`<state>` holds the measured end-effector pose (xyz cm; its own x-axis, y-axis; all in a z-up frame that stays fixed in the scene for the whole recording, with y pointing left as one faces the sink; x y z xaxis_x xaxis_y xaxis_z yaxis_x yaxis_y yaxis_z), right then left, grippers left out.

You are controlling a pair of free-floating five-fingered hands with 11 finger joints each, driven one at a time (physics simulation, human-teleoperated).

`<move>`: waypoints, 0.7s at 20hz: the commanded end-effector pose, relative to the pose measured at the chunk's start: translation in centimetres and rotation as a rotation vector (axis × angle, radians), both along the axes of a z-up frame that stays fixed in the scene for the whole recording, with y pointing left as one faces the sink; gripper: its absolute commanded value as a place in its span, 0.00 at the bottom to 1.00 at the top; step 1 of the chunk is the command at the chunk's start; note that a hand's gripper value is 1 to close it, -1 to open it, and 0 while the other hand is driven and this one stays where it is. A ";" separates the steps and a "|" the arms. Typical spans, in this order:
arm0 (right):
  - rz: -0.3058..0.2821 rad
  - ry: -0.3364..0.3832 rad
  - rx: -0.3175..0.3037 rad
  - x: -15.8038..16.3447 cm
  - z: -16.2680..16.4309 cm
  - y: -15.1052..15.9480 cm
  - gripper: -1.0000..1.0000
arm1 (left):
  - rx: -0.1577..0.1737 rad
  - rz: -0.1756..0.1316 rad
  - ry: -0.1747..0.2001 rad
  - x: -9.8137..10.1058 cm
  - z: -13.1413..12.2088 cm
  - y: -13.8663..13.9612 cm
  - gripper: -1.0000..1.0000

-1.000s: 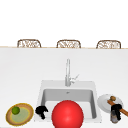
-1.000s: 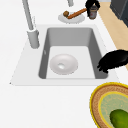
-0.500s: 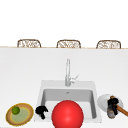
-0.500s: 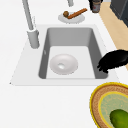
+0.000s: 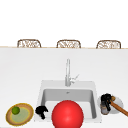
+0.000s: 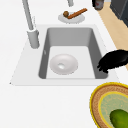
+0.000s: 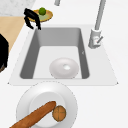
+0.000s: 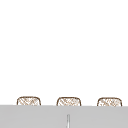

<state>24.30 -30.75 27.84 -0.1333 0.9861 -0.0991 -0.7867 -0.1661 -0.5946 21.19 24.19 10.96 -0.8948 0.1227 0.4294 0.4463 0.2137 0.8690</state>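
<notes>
Right robot hand (image 5: 107, 99) over white plate (image 5: 119, 102), brown baguette (image 5: 120, 109) across it

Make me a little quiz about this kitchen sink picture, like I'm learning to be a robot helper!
1. True or false: the white bowl lies inside the sink.
2. What lies on the woven plate? A: a green fruit. B: a spoon. C: a cup.
3. Which hand is over the white plate with the brown stick?

Key: 1 true. 2 A. 3 the right hand; the left hand hangs between the woven plate and the sink.
</notes>
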 end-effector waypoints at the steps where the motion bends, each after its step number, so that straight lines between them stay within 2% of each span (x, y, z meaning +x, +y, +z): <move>1: 0.000 0.014 0.026 0.2 0.9 3.1 1.00 | 0.000 0.000 0.000 0.0 0.0 0.0 0.50; 7: -0.001 0.001 0.044 0.2 2.0 7.8 1.00 | 0.000 0.000 0.000 0.0 0.0 0.0 0.50; 14: 0.002 0.005 0.101 3.2 -1.1 12.5 1.00 | 0.000 0.000 0.000 0.0 0.0 0.0 0.50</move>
<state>26.13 -19.96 27.67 -0.1355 0.9896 -0.0488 -0.7898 -0.1376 -0.5977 21.19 24.19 10.96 -0.8948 0.1227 0.4294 0.4463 0.2137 0.8690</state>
